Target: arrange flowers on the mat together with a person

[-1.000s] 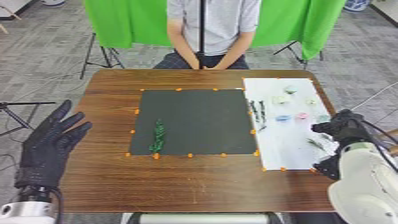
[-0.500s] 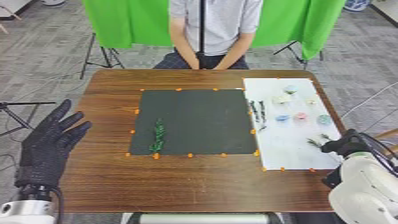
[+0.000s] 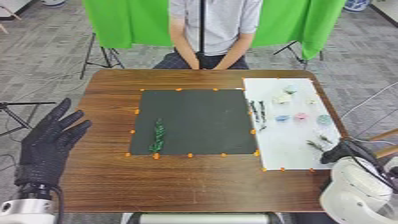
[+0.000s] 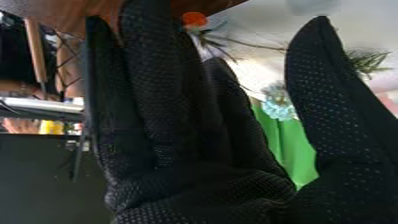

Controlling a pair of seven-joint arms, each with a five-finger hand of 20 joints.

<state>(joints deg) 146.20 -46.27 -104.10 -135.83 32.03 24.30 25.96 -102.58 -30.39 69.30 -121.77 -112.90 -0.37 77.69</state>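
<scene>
Close beside right hand [image 3: 346,150], partly open: green sprigs [image 3: 315,145] on white sheet [image 3: 282,142].

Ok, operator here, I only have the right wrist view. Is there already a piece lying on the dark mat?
Observer: Yes. The head view shows a green sprig on the left part of the dark mat, at the end nearer the robot.

Operator: Got it. And where is the left hand, in case I bring the right one across?

Observer: In the head view, the left hand is well off to the left of the mat, open and touching none of the flowers.
</scene>
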